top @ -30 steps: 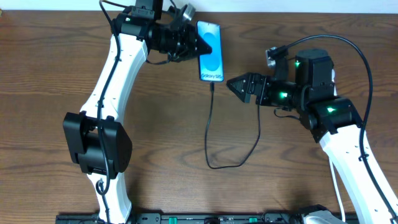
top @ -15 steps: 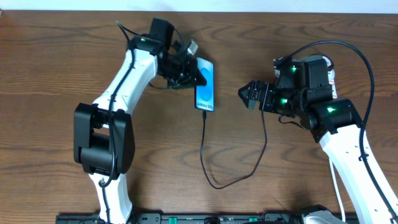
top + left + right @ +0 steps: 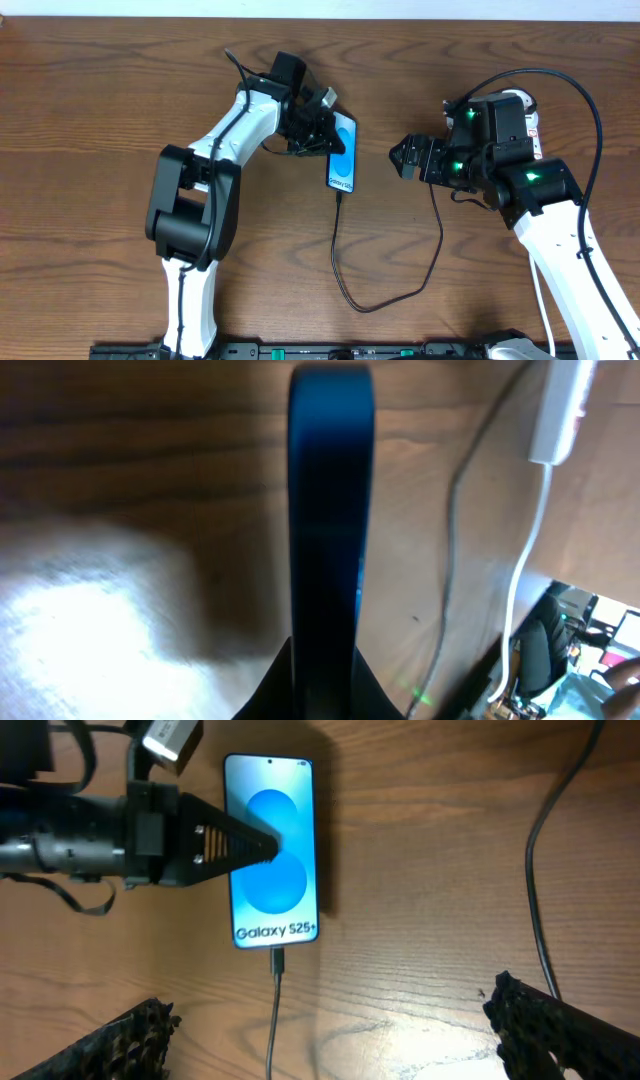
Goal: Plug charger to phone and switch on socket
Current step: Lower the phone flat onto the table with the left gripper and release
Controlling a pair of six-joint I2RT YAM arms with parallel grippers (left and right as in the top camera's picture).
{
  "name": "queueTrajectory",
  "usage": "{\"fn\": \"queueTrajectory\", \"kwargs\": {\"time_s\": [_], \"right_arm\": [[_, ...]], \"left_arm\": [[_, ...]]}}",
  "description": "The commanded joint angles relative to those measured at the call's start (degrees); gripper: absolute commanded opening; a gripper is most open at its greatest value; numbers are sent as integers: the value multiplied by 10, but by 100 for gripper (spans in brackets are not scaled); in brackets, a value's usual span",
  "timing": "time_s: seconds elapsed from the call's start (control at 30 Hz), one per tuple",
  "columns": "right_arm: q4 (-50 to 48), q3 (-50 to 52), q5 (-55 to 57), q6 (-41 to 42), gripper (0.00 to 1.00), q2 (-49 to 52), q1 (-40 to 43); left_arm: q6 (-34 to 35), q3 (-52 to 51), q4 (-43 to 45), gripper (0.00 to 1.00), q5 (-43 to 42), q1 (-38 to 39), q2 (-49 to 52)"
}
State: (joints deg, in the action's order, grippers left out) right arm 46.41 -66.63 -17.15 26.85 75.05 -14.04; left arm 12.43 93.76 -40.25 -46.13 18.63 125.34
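The phone [image 3: 342,152], mid-table, was pinched at its left edge by the left gripper [image 3: 326,136]. The charger [image 3: 338,250] seemed plugged into its near end. The right gripper [image 3: 403,158] was held spread wide, just right.

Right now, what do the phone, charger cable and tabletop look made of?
Phone: glossy glass-like screen, dark frame. Charger cable: black, likely rubbery plastic, curving loosely. Tabletop: wood or wood-look laminate, visible brown grain, slight sheen.
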Motion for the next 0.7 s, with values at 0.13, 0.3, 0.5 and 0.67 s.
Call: {"fn": "queueTrajectory", "kwargs": {"time_s": [0.13, 0.3, 0.5, 0.67], "right_arm": [[7, -8, 6, -8, 99, 0, 3], [7, -8, 6, -8, 99, 0, 3], [8, -8, 5, -8, 99, 0, 3], [8, -8, 5, -8, 99, 0, 3]], "left_arm": [[12, 0, 7, 7, 33, -4, 16], [16, 0, 7, 7, 36, -4, 32], [16, 0, 2, 6, 36, -4, 51], [16, 0, 2, 12, 36, -4, 62]]}}
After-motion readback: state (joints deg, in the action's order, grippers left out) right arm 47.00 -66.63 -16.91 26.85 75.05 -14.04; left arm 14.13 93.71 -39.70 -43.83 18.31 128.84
